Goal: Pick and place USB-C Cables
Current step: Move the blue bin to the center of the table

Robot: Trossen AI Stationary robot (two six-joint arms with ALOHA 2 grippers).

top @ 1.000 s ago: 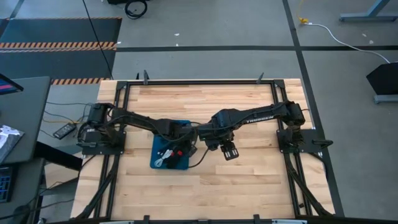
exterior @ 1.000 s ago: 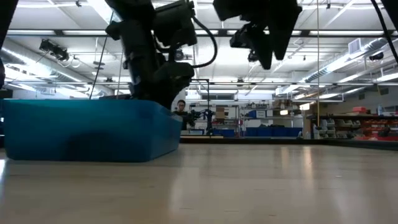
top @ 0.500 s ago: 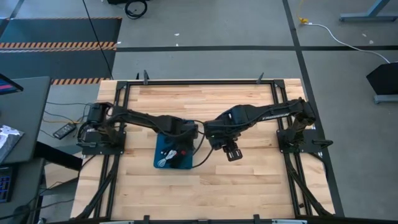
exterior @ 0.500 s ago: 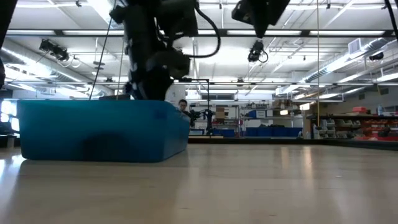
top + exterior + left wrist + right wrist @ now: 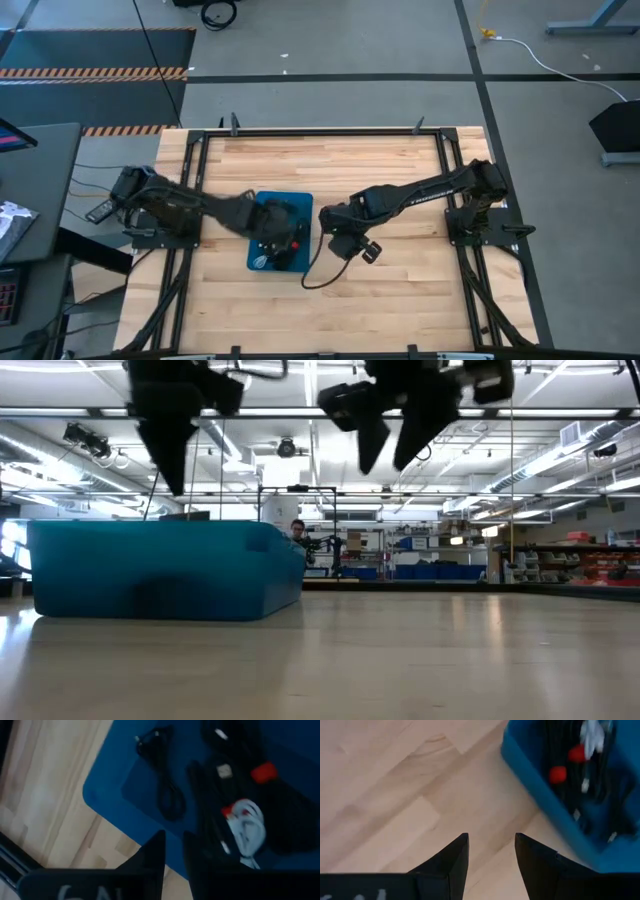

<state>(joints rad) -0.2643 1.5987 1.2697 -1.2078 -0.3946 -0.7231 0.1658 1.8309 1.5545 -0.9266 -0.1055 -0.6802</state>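
We note a pale wooden table (image 5: 400, 310) with a black frame along its edges. A blue bin (image 5: 280, 232) sits directly on it, left of centre. One thin black cable (image 5: 318, 272) loops from the right arm over the bare wood.

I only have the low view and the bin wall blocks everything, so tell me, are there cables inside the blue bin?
Observer: Yes. The left wrist view shows a black cable bundle and a white cable with red parts in the blue bin.
Operator: Is the right end effector carrying one?
Observer: No. The right end effector is open and empty, over bare table beside the bin.
Operator: And the left?
Observer: The left end effector hangs above the bin's edge, slightly open, holding nothing.
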